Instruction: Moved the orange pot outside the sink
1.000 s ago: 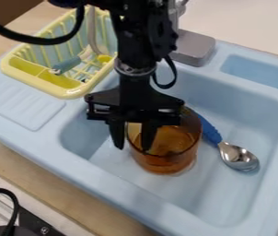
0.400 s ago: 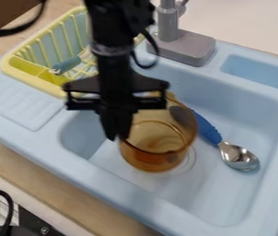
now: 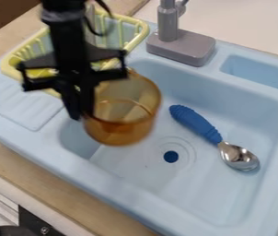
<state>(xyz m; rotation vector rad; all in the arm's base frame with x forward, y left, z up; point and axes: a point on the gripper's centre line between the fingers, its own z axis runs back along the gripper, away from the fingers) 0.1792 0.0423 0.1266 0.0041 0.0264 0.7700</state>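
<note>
While the orange pot (image 3: 129, 117) hangs tilted above the pale blue sink (image 3: 228, 196), its near wall is what I judge by, and I take this as the carry-out step: grasped, lifted, not yet outside. The gripper (image 3: 80, 115) is at ten o'clock in my view, its jaws clamped on the pot's wall at the nine o'clock side. The pot sits toward eleven o'clock from the dark drain hole (image 3: 171, 157), within the basin's outline.

Next I'd want enough height for the pot's base to clear the rim, then a move out past it. Nine o'clock, over the ribbed draining board, looks the simplest way to me; drifting toward eleven risks catching the yellow rack (image 3: 140, 30). Held by one side only, the pot could swing or slip if I hurry.

It's clear amber, probably glass or hard plastic, smooth and round with a thick lip. The sink looks like moulded plastic, softly rounded at its corners. Toward three o'clock from the drain lies the shiny metal bowl of a spoon (image 3: 239, 156), its chunky blue handle ridged at the end. At one o'clock in my view stands a matte grey faucet (image 3: 181, 46) on a blocky base.
</note>
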